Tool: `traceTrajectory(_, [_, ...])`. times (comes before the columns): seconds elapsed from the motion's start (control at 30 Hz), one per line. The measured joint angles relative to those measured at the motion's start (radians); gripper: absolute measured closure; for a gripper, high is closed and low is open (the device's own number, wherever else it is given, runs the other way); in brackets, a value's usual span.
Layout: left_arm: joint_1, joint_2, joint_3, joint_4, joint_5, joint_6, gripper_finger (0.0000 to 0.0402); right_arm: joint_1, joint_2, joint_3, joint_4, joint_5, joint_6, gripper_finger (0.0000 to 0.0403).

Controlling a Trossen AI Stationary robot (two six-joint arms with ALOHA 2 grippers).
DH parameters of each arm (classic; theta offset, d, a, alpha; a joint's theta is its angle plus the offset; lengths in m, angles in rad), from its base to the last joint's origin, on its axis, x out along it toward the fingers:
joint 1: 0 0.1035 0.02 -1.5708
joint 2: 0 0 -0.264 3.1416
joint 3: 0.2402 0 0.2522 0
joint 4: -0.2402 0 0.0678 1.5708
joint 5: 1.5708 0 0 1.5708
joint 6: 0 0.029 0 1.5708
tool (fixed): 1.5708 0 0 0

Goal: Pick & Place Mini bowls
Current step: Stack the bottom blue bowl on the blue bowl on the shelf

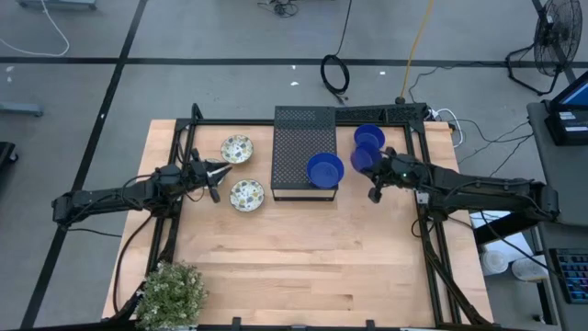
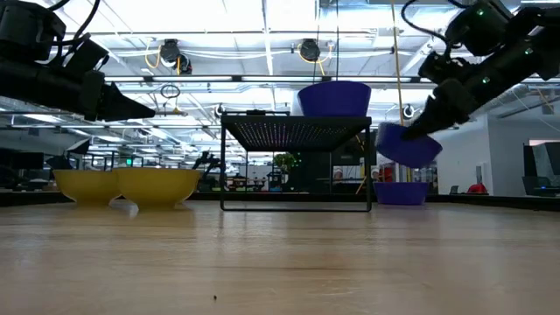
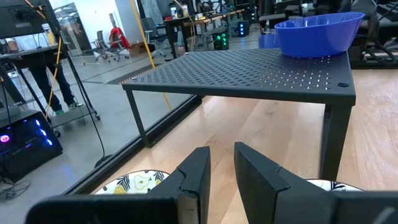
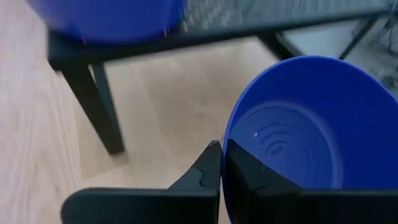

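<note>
A black perforated stand [image 1: 299, 147] holds one blue bowl [image 1: 324, 169] near its right end. A second blue bowl [image 1: 370, 137] rests on the table at the far right. A third blue bowl [image 4: 298, 137] hangs above the table, with my right gripper [image 4: 221, 163] shut on it, just right of the stand. Three cream patterned bowls [image 1: 236, 148] [image 1: 246, 194] rest on the table left of the stand. My left gripper [image 3: 222, 167] hovers over one of them, open with nothing between its fingers, pointing at the stand. My right gripper pinches the blue bowl's rim [image 4: 225, 144] on the side nearest the arm, one finger [image 4: 252, 177] inside the bowl and one [image 4: 202, 171] outside. The fingers come from the table's right, slanting down. The bowl [image 2: 409, 144] hangs tilted below them, clear of the table.
A potted plant [image 1: 173, 292] stands at the near left corner. Black frame rails [image 1: 432, 257] run along the table's left and right sides. Bare wood [image 1: 303, 257] fills the near half of the table.
</note>
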Motion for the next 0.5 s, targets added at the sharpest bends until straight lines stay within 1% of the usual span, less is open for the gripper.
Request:
traceTrajectory(0.37, [0.000,0.000,0.000,0.000,0.000,0.000,0.0325,0.000,0.000,0.000,0.226,-0.004,-0.089,0.0402])
traceTrajectory(0.5, [0.000,0.000,0.000,0.000,0.000,0.000,0.0325,0.000,0.001,0.000,0.301,-0.004,-0.096,0.0402])
